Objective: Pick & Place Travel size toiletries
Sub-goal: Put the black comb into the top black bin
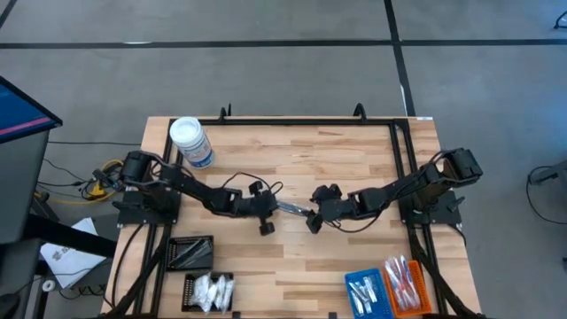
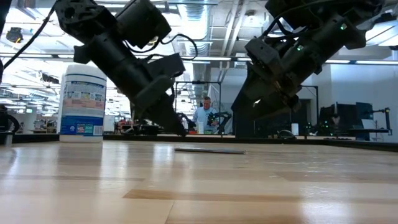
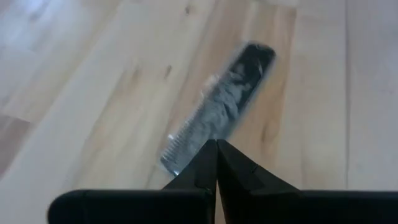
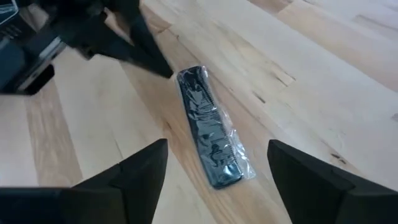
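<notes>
One of the travel size toiletries, a slim dark comb in a clear wrapper (image 4: 208, 130), lies flat on the wooden table (image 1: 292, 159) near its middle, between my two grippers (image 1: 292, 208). My left gripper (image 3: 216, 149) is shut, its tips right at the comb's left end (image 4: 183, 76). My right gripper (image 4: 217, 148) is open and stands a little above the comb's right end, one finger on either side and clear of it. The low view shows the comb (image 2: 209, 150) flat on the wood. My left gripper has its shut fingertips (image 4: 166, 70) at the left end of the comb's wrapper. The fingers slant down from the table's left. Whether they touch the wrapper I cannot tell. The comb lies flat on the table.
A big white-lidded jar (image 1: 190, 142) stands at the far left. Two black trays (image 1: 190, 252) (image 1: 208, 291) sit at the near left, a blue tray (image 1: 368, 291) and an orange tray (image 1: 406, 285) at the near right. A person (image 2: 203, 115) stands in the room beyond.
</notes>
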